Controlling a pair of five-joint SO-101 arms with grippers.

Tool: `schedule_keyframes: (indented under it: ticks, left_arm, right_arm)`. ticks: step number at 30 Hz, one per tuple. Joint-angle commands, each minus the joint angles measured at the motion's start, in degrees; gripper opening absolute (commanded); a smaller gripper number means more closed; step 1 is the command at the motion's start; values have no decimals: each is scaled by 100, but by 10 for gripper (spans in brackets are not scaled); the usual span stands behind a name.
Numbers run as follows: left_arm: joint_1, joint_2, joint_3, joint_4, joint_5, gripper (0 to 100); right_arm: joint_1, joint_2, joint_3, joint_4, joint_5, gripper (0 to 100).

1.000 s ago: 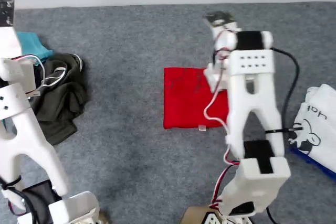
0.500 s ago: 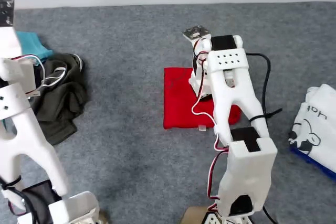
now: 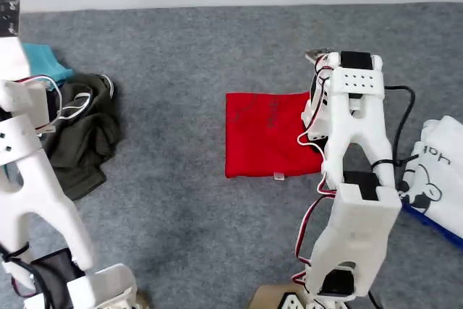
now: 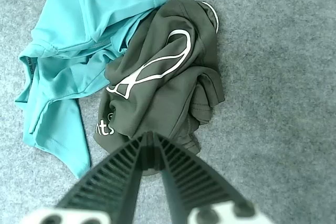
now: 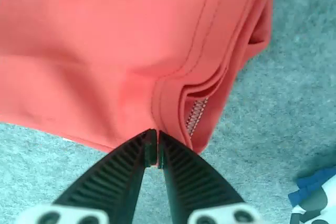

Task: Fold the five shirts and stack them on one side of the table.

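As its jaws close, the right gripper [image 5: 153, 148] may or may not be pinching the red shirt [image 3: 264, 135] along its layered edge.

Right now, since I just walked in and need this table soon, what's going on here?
Two robot arms are partway through folding shirts. The right gripper, shut, sits at the edge of a red shirt that already lies folded mid-table; I cannot tell whether it pinches the fabric. The left gripper, also shut, hangs over a crumpled dark green shirt lying against a teal shirt, both unfolded. A white printed shirt lies beside the right arm.
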State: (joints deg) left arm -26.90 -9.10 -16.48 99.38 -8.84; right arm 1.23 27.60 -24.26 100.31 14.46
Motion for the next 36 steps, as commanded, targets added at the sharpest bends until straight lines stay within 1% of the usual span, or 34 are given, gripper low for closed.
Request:
schedule_keyframes:
  ticks: [1,4,7,10,13,16,20,23,29,33,36]
  left_arm:
    - [0,-185,-22,97,-26,6]
    - [0,-185,-40,97,-26,6]
    - [0,-202,-48,97,-26,6]
    - [0,-220,-48,97,-26,6]
    - [0,-220,-48,97,-26,6]
    - [0,-193,-48,97,-26,6]
    - [0,-176,-31,88,-26,6]
    - [0,-176,-31,88,-26,6]
    - [0,-176,-31,88,-35,6]
    - [0,-176,-31,88,-35,6]
    - [0,-176,-31,88,-35,6]
  right_arm:
    - [-198,-708,-290,163,62,9]
    - [-541,-778,-290,-92,62,9]
    - [-558,-488,-273,-374,53,9]
    - [-259,101,-273,-549,53,9]
    - [259,602,-290,-576,62,9]
    - [760,822,-290,-523,62,9]
    - [1059,831,-299,-347,62,9]
    - [840,558,-308,-154,62,9]
    - [-92,-242,-308,-356,62,9]
    - [-470,-198,-281,-690,62,9]
    - [-523,163,-273,-1051,53,9]
